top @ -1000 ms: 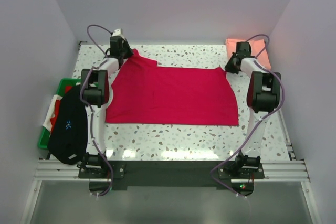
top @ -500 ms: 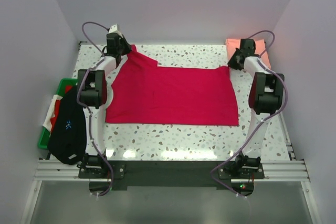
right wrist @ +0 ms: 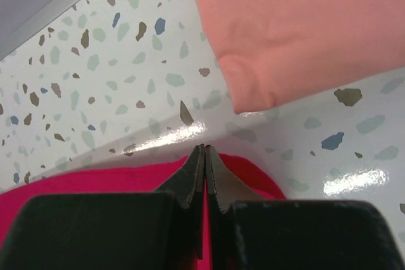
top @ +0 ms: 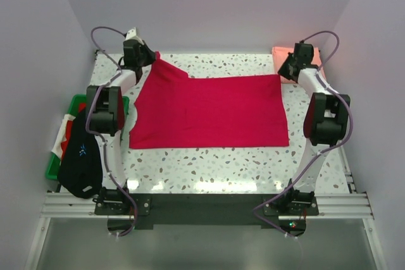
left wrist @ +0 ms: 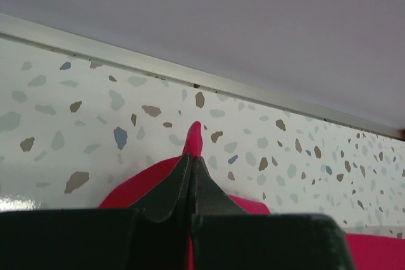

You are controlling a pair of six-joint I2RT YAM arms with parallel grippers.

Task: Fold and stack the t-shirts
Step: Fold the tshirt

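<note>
Fingers of our left gripper point(left wrist: 192, 159) pinch the crimson red cloth t-shirt point(top: 209, 112), far-left corner. Our right gripper point(right wrist: 205, 156) pinches its far-right corner.

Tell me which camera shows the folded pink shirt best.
The right wrist view: the pink shirt fills its upper right, folded corner clear. The top external view shows only a small patch at the far right corner, partly behind the right arm. The left wrist view shows none of it.
</note>
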